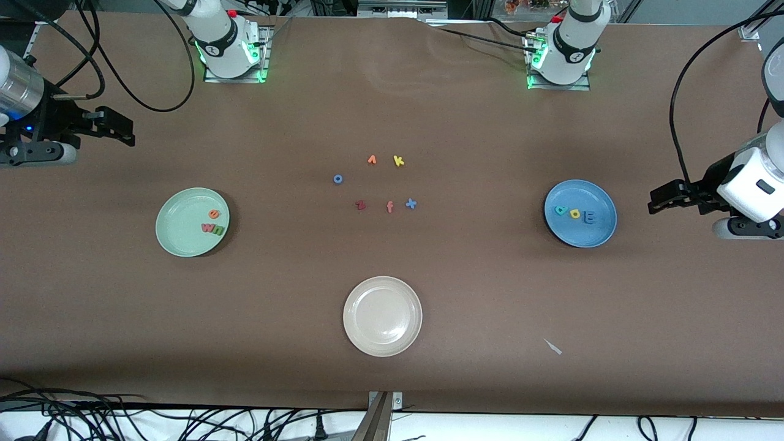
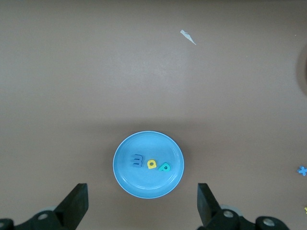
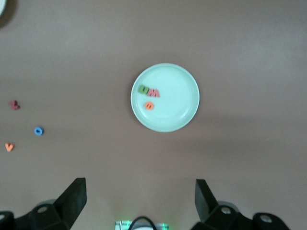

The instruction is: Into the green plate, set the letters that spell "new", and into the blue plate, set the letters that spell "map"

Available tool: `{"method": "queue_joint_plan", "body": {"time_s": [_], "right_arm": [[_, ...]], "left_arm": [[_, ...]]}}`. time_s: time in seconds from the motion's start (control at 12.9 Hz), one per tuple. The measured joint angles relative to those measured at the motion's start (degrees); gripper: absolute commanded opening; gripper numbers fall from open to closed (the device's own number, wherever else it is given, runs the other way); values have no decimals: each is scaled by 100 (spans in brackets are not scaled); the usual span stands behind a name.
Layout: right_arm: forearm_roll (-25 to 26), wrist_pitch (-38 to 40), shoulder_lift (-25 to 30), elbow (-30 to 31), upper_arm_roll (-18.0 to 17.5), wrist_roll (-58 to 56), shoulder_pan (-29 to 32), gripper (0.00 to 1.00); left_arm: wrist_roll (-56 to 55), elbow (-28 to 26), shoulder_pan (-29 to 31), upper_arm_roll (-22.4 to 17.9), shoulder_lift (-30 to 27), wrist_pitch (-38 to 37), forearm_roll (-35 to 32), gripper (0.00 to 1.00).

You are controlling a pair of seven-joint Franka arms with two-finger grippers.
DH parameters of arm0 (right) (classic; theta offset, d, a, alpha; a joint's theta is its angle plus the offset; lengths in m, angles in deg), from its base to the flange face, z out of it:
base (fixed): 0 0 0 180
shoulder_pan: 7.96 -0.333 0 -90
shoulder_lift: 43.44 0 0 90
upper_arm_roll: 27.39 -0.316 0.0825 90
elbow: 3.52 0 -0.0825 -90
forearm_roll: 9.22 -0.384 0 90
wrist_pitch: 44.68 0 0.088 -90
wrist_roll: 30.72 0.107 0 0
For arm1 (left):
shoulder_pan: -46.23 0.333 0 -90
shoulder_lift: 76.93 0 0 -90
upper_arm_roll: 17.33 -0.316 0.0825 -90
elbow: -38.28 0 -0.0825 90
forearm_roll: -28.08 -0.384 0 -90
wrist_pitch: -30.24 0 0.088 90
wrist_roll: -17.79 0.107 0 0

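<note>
The green plate [image 1: 177, 236] lies toward the right arm's end of the table and holds the green n [image 1: 218, 230], pinkish-red w [image 1: 208, 228] and orange e [image 1: 213, 214]. The right wrist view also shows that plate [image 3: 177, 103] with n [image 3: 143, 89], w [image 3: 153, 92] and e [image 3: 149, 105]. The blue plate [image 1: 597, 231] lies toward the left arm's end and holds the blue m [image 1: 588, 216], yellow a [image 1: 574, 214] and teal p [image 1: 560, 211]. My right gripper [image 1: 125, 128] [image 3: 140, 184] hangs open and empty over bare table beside the green plate. My left gripper [image 1: 655, 204] [image 2: 141, 189] is open and empty beside the blue plate [image 2: 129, 179].
A cream-white plate [image 1: 383, 316] sits mid-table, nearest the front camera. Loose letters lie in the middle: orange pointed letter [image 1: 372, 160], yellow k [image 1: 399, 161], blue o [image 1: 338, 179], dark red z [image 1: 361, 205], orange f [image 1: 390, 207], blue x [image 1: 411, 204]. A white scrap [image 1: 553, 346] lies near the blue plate.
</note>
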Motion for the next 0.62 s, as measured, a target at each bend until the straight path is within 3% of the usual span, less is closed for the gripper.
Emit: {"method": "queue_joint_plan", "body": {"time_s": [0.62], "right_arm": [[0, -239, -137, 22, -14, 0, 4, 100]], "left_arm": [[6, -65, 5, -7, -1, 0, 0, 100]]}}
